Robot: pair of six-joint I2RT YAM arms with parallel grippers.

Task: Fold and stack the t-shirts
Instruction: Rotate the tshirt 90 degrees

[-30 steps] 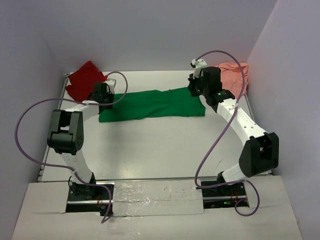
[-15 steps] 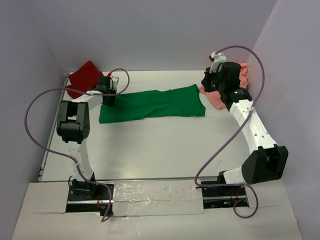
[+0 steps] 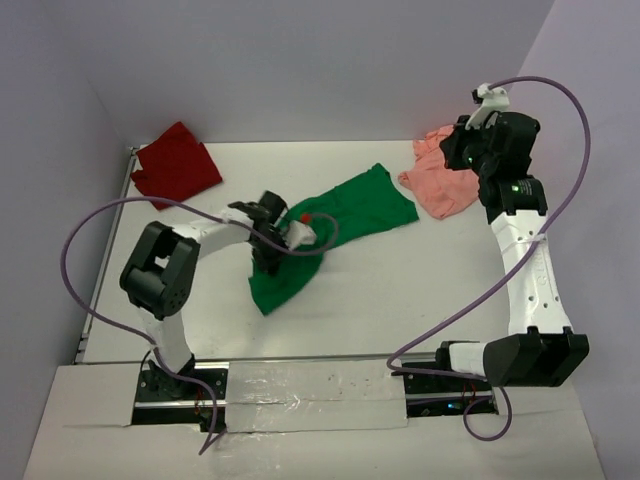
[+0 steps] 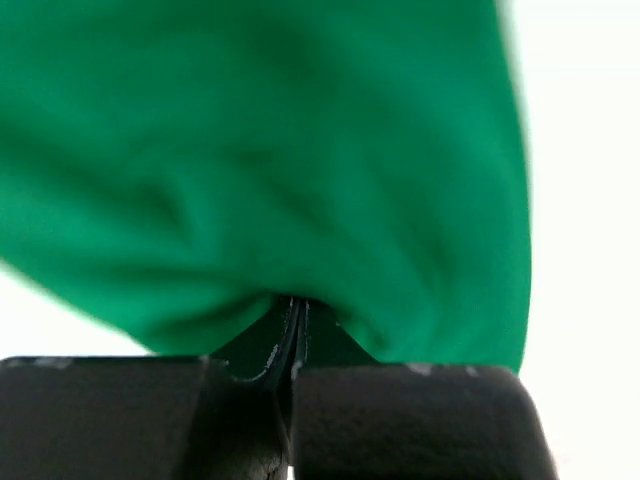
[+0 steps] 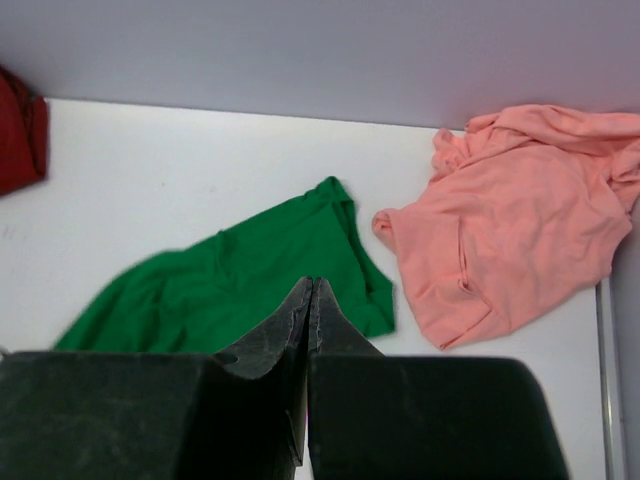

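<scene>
Top view: L gripper (image 3: pixel 272 240) pinches one end of the green tee (image 3: pixel 350 205) over mid-table (image 3: pixel 400 300). The cloth runs diagonally, w/ the near part bunched below the gripper and the far part flatter, reaching toward the pink tee (image 3: pixel 445 180). Red tee (image 3: pixel 175 165) lies folded at the far-left corner, pink crumpled far-right. R gripper (image 3: pixel 462 152) hangs above the pink tee, nothing in it. Risk: only one end is held, so the green tee prob. ropes up or twists instead of lying flat, and any fold made on that comes out skewed.

L wrist view: jaws are pressed tight on a thin tuck of green tee (image 4: pixel 280 150), fabric ballooning beyond the L gripper (image 4: pixel 297 305). The bite looks small, so a quick pull could slip it free. One layer or two, can't tell.

R wrist view: R gripper (image 5: pixel 310 290) has its jaws pressed together, empty. Green tee (image 5: pixel 240 280) is below, pink tee (image 5: pixel 510 220) to the right, red tee (image 5: pixel 18 130) at the left edge. Risk: if it descends w/o opening first, it just pokes the cloth. The green corner also sits near the pink sleeve, so a loose grab may snag both.
</scene>
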